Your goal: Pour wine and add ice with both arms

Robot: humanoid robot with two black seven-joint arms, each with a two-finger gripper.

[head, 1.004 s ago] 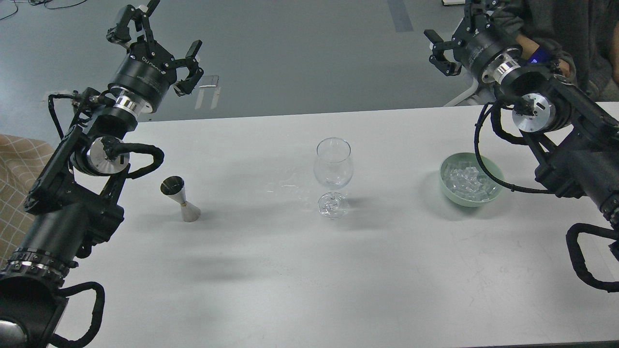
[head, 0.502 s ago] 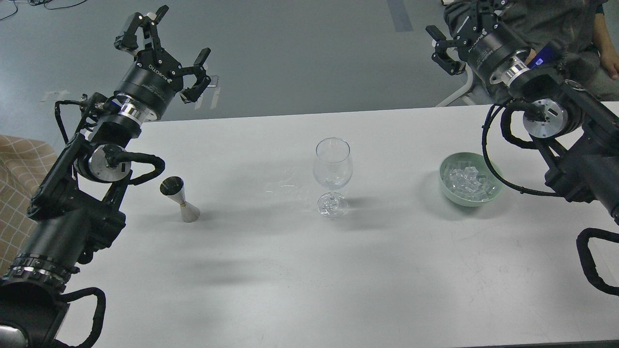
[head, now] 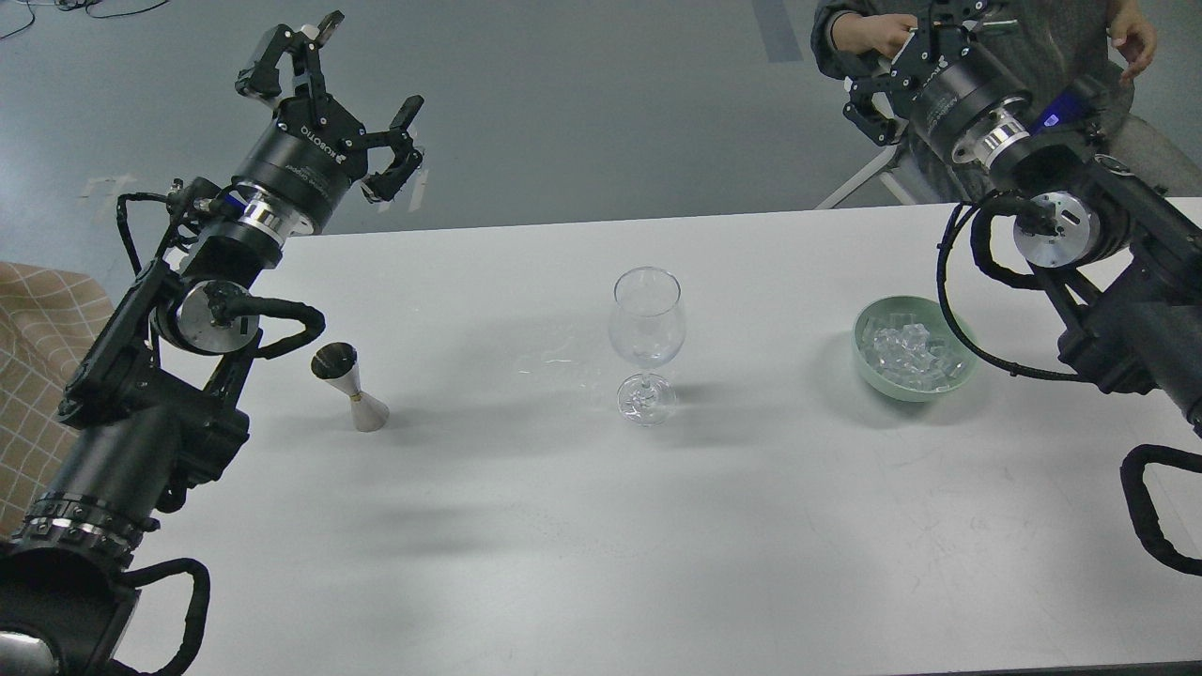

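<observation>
An empty-looking clear wine glass stands upright at the middle of the white table. A small steel jigger stands to its left; no wine shows in it. A pale green bowl on the right holds a heap of clear ice cubes. My left gripper is open and empty, raised beyond the table's far edge, above and behind the jigger. My right gripper is open and empty, raised beyond the far right edge, well behind the bowl.
A person stands behind the far right of the table, with one hand close to my right gripper and another further right. A faint wet smear lies left of the glass. Checked cloth lies at the left edge.
My left gripper has moved a little right and forward. My right gripper has barely moved. The person's hands have shifted near the right gripper. The glass, jigger and bowl have not moved.
</observation>
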